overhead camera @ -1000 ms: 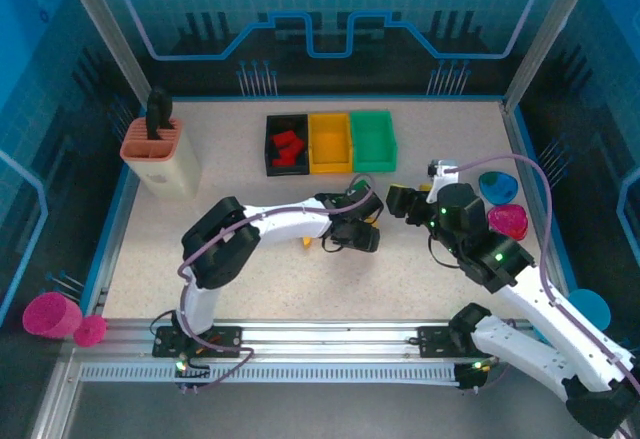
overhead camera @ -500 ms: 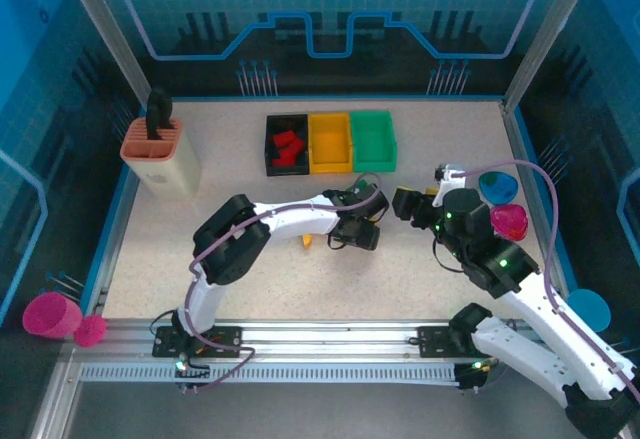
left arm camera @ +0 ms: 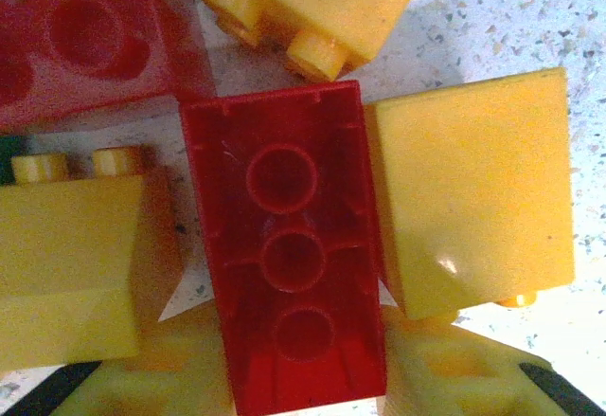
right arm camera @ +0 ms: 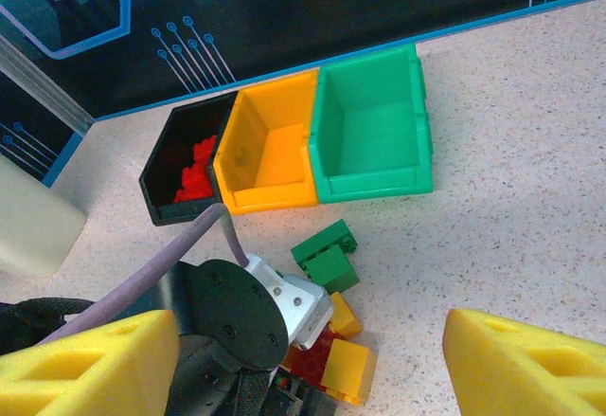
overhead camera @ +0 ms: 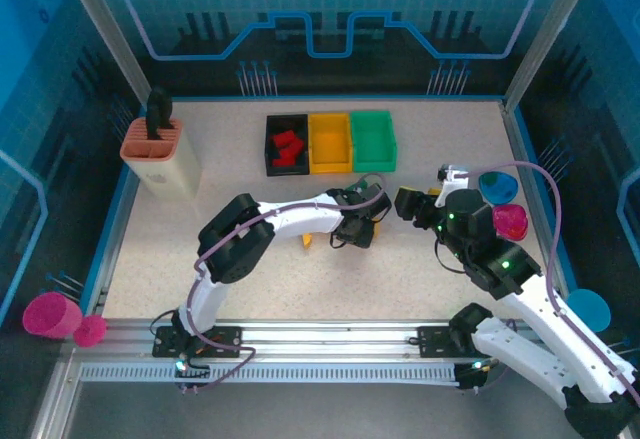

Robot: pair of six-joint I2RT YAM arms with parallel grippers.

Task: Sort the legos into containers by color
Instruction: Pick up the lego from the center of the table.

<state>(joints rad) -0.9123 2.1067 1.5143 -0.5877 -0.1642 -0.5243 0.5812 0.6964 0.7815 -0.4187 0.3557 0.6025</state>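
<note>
The red lego (left arm camera: 289,264), underside up on the tabletop (left arm camera: 492,9) among yellow legos (left arm camera: 473,189), is about to be pinched across its long sides by the closing left pincer (left arm camera: 308,383). A straight lift is advised so neighbours are not dragged, then carriage to the black container (overhead camera: 270,149). The right pincer (overhead camera: 410,204) is held spread, empty, near the yellow legos.

**Gloss Over Speckle on the Sorting Table**

Smooth, glossy plastic up close: red brick (left arm camera: 294,264) faintly scuffed, yellow brick (left arm camera: 473,189) catching a bright highlight. Matt, speckled, stone-look tabletop (left arm camera: 492,9) beneath. Satin moulded plastic for green bin (right arm camera: 374,186), yellow bin (right arm camera: 270,193) and black bin (right arm camera: 175,212).
</note>
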